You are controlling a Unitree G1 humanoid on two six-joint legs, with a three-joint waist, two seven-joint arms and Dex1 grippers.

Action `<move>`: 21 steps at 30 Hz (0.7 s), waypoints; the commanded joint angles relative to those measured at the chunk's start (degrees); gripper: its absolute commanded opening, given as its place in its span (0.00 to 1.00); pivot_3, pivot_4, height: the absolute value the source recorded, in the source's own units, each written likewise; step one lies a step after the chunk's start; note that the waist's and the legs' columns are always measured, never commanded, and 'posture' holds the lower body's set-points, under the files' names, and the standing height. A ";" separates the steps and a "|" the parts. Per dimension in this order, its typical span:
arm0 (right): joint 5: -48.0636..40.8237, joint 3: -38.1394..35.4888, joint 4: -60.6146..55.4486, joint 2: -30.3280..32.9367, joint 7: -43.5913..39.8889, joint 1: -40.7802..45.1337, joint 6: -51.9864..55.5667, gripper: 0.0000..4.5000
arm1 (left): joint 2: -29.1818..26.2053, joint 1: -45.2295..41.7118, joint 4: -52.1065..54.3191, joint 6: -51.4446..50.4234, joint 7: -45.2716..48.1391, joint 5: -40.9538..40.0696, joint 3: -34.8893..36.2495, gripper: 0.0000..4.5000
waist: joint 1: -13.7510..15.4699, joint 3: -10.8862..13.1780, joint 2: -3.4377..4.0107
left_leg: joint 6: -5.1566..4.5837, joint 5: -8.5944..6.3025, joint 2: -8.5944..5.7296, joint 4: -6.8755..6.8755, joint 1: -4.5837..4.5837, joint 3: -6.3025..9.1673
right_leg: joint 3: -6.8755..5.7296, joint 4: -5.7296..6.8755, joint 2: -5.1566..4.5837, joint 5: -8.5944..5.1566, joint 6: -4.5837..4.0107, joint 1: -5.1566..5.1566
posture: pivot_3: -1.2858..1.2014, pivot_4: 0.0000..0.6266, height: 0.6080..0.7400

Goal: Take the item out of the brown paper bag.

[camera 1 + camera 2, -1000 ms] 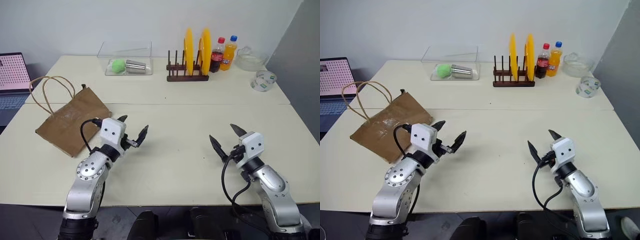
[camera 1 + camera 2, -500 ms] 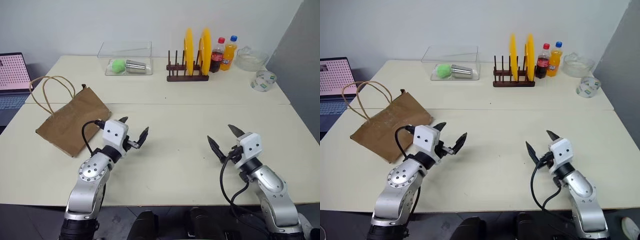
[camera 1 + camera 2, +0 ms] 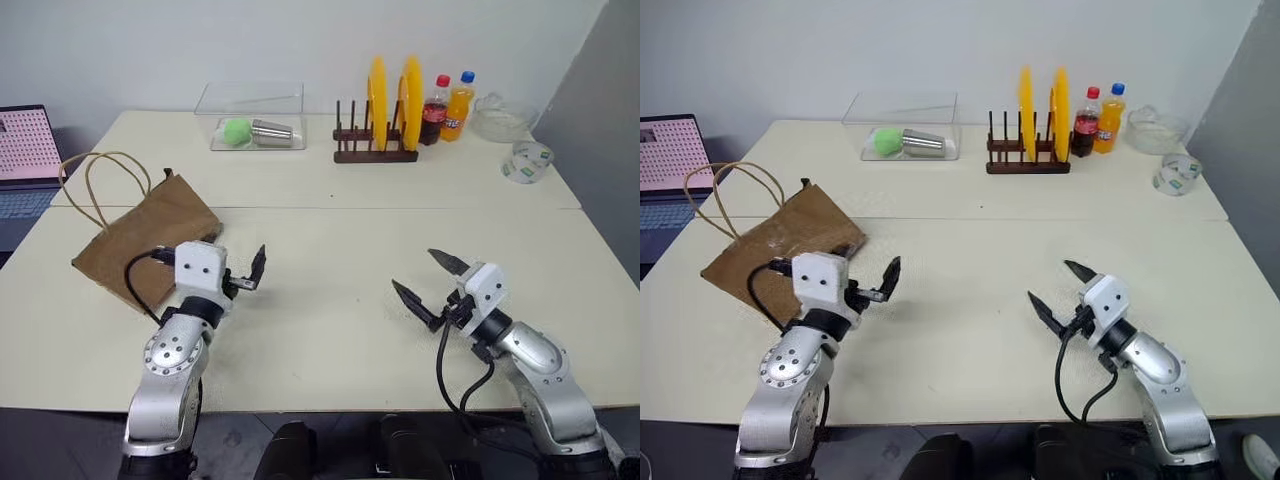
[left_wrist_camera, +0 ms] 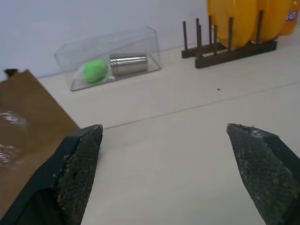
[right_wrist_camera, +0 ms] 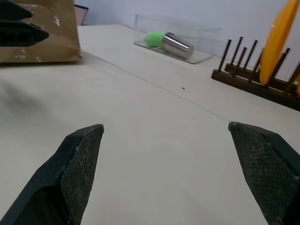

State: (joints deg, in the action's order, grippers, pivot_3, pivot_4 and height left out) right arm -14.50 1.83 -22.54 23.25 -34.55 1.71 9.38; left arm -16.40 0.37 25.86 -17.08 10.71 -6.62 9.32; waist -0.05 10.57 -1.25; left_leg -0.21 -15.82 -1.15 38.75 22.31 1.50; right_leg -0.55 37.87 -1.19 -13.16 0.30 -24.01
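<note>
On worktop (image 3: pixel 330 300) left side | creased brown paper bag (image 3: pixel 150 240) standing upright, item presumably hidden inside | left gripper (image 3: pixel 238 282) beside bag, right gripper (image 3: pixel 430 283) apart, both jaws wide, empty | advice: pin bag, reach into mouth.

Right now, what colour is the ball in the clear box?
Bright green ball, clearest in the left wrist view.

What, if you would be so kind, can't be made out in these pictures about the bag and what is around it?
- The brown paper bag stands upright, so its paper hides any contents in both eye views.
- The left gripper and its arm cover the bag's near corner.
- The laptop is cut off by the picture's left edge.
- The drink bottles' labels are too small to read.
</note>
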 commanded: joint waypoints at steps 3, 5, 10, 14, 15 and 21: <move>-8.14 1.04 -4.28 3.25 -6.77 8.52 6.94 1.00 | 0.21 4.40 8.08 -2.23 -1.66 -6.42 11.81 0.99 | -0.16 0.02 -0.02 | 0.00 0.00 0.01 0.00 0.00 0.00 | -0.01 0.00 0.00 0.00 0.00 -0.01 | 0.52 0.24 1.00; -10.71 1.68 -4.05 3.78 -8.78 11.92 9.48 1.00 | -1.54 5.95 8.83 -3.87 -0.99 -9.36 17.45 0.99 | -0.32 0.02 -0.03 | 0.00 0.00 0.06 0.00 -0.01 -0.01 | -0.05 0.01 0.02 0.00 -0.01 -0.02 | 0.52 0.24 1.00; -14.84 3.26 -2.13 4.41 -14.09 18.59 12.64 1.00 | -8.73 6.18 7.24 -9.02 2.49 -17.43 28.65 0.99 | 0.12 0.05 -0.08 | 0.00 0.00 0.07 -0.01 0.03 0.12 | -0.17 0.00 0.05 -0.06 -0.10 -0.01 | 0.52 0.24 1.00; -17.79 4.00 -1.49 4.61 -17.21 23.06 15.56 1.00 | -16.85 2.59 1.40 -14.33 7.06 -23.31 32.15 0.99 | 0.20 0.04 -0.10 | 0.00 0.00 0.02 0.03 0.05 0.14 | -0.17 -0.04 0.00 -0.05 -0.09 0.00 | 0.52 0.24 1.00; -18.20 4.24 -1.53 4.77 -17.90 23.89 16.01 1.00 | -18.89 0.87 -0.76 -16.12 8.01 -24.91 32.56 0.99 | 0.22 0.03 -0.11 | 0.00 0.00 0.02 0.02 0.03 0.14 | -0.16 -0.04 0.00 -0.05 -0.09 0.02 | 0.52 0.24 1.00; -18.57 4.67 -2.14 4.63 -18.71 26.66 17.13 1.00 | -28.58 -11.23 -14.52 -21.00 11.28 -25.83 28.81 0.99 | 0.00 0.06 -0.15 | 0.01 0.00 0.03 0.00 0.05 0.17 | -0.19 0.00 0.01 -0.05 -0.10 -0.04 | 0.52 0.24 1.00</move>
State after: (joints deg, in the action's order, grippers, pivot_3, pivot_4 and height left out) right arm -32.18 6.88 -23.22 27.87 -52.94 26.99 26.42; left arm -43.04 -9.14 12.66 -37.51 20.85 -31.76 38.95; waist -0.06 10.62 -1.40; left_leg -0.20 -15.81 -1.12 38.74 22.37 1.67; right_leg -0.74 37.88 -1.19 -13.21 0.21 -24.04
